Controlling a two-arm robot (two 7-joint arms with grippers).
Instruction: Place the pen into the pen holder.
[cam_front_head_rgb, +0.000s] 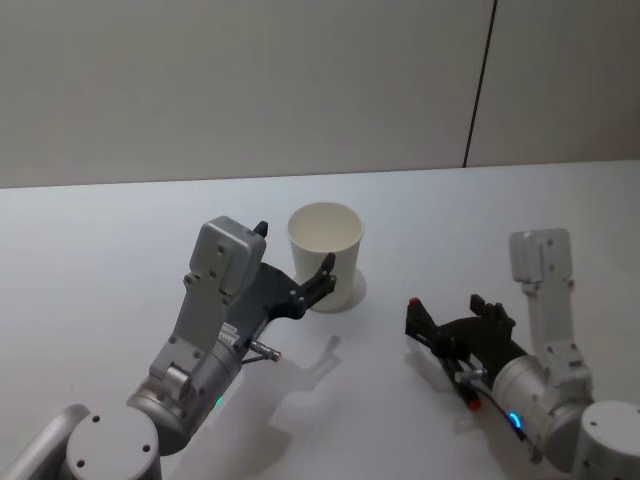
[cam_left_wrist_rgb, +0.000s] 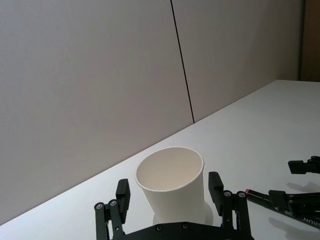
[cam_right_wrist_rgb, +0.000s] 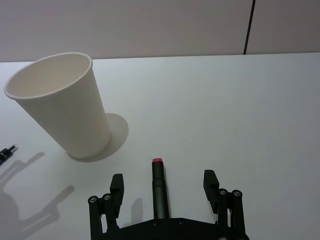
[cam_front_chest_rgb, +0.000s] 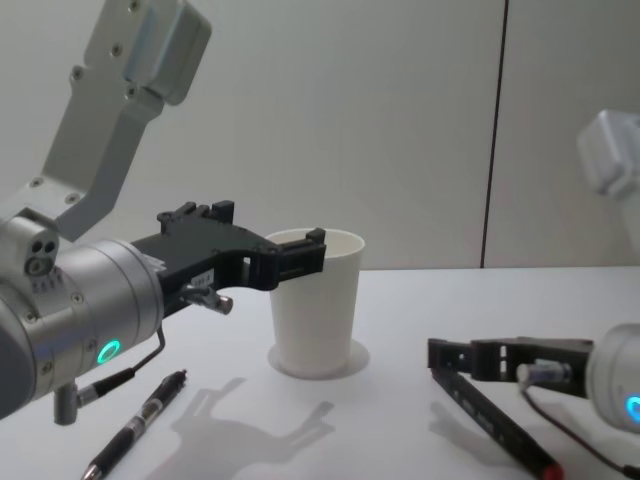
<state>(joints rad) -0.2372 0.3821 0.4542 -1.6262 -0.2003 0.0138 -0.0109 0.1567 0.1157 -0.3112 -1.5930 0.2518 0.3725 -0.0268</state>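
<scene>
The right gripper sits low over the plain white table, at about four o'clock from the cup. Its fingers are spread wide and grip nothing. They straddle the slim black pen with a red end, which lies between them with its red end pointing away from the palm.

The left gripper reaches in from about eight o'clock. It is open too, with one finger on each side of the white tapered paper cup near the rolled rim, and I can't tell whether either finger touches it. The cup stands upright and empty.

A second dark pen with a silver clip lies under the left arm.

The red-ended pen looks light, stiff and smooth, so it will probably roll. A pinch across the middle of the barrel seems the best hold. The empty cup would tip easily, so the pen should go in gently.
</scene>
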